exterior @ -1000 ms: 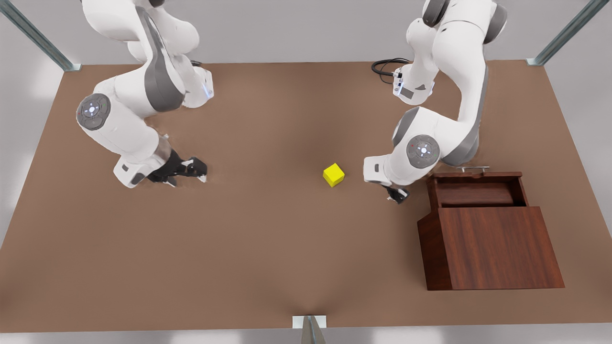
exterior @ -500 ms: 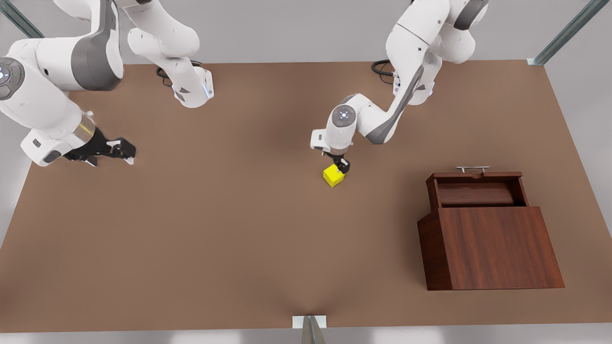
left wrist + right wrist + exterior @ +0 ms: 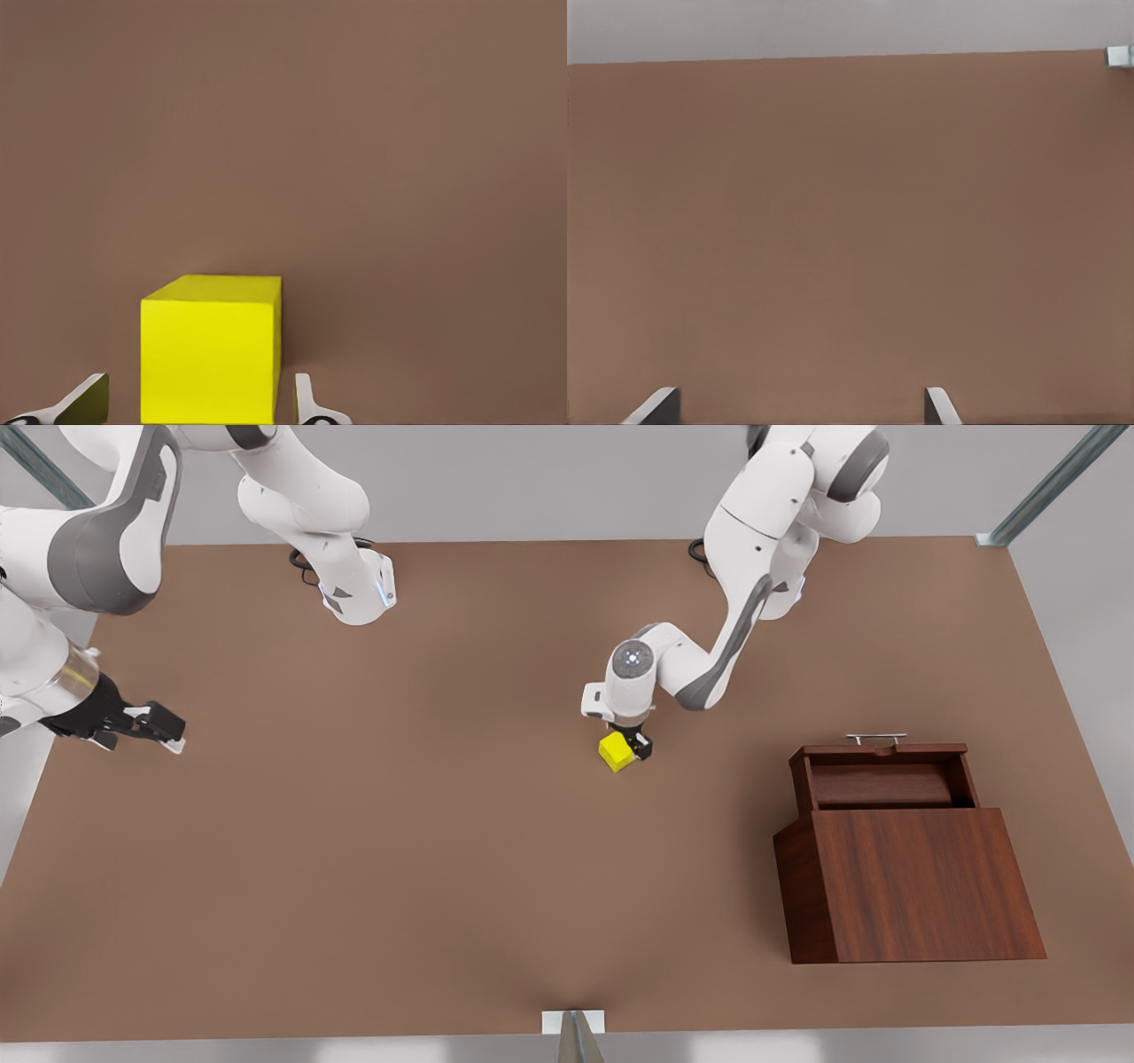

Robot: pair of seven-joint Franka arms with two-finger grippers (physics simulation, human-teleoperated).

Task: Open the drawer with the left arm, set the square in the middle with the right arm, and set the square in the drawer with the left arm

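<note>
Your square [image 3: 617, 752] sits on the bare tabletop [image 3: 461, 850] near the middle, a little toward the front view's right, well apart from the cabinet [image 3: 912, 881]; in the left wrist view the square [image 3: 211, 350] stands between the two fingertips [image 3: 306, 400], with a narrow gap on each side, so the fingers straddle it without clamping. You see the left gripper [image 3: 634, 744] down at the square, pointing at the table; its arm reaches in from the far right. Your drawer [image 3: 881, 779] stands pulled out at the cabinet's far side, its silver handle [image 3: 875, 737] beyond it. Your right gripper [image 3: 151, 728] waits near the table's left edge, well away from the square; its fingertips [image 3: 656, 405] are spread wide over bare table, holding nothing.
</note>
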